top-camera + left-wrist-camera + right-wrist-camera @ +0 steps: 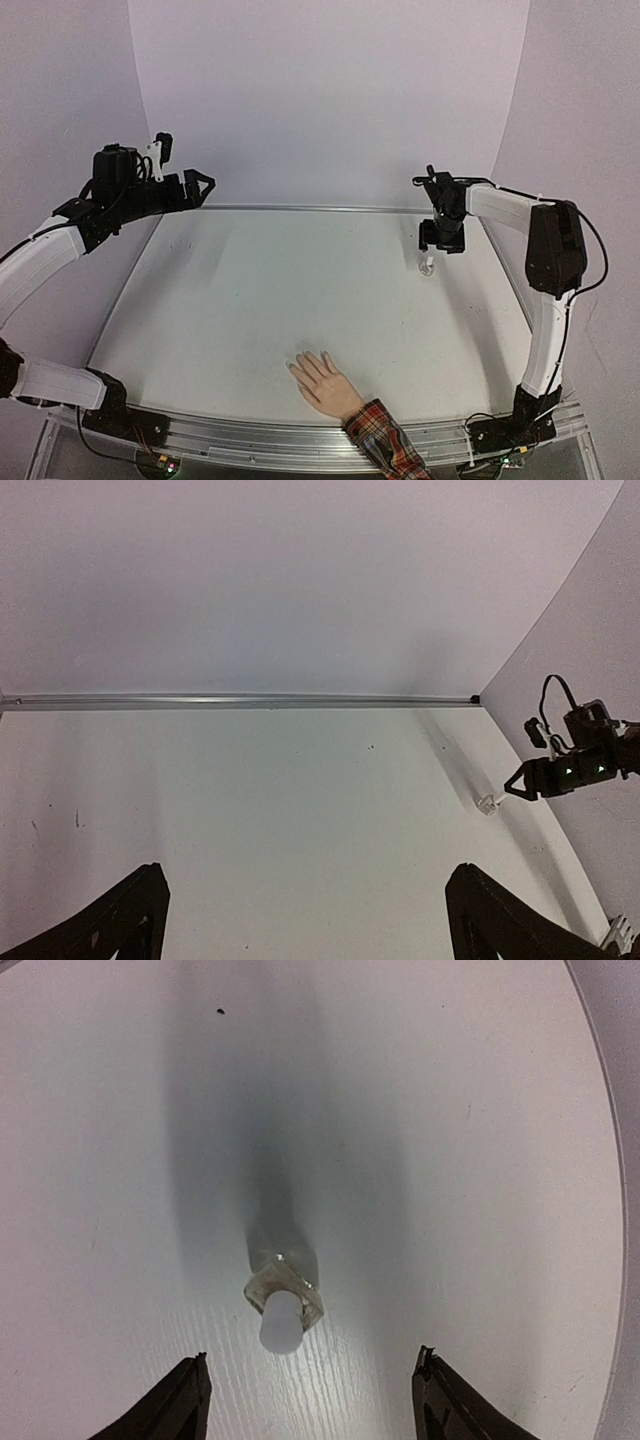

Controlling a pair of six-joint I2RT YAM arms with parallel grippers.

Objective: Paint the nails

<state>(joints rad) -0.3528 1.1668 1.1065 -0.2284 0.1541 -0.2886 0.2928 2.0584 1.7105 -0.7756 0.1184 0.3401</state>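
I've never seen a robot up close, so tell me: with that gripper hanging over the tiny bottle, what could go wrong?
The small polish bottle sits slightly off centre between the right gripper's open fingers, so one finger could touch first and tip it. It also stands far from the mannequin hand, so a weak grip might drop it on the way.

The top camera looks down from behind over the whole counter [250,300]. The left wrist camera faces across it from far; the right, between its fingers [178,1415], looks closely down at the bottle [283,1305] all three share.
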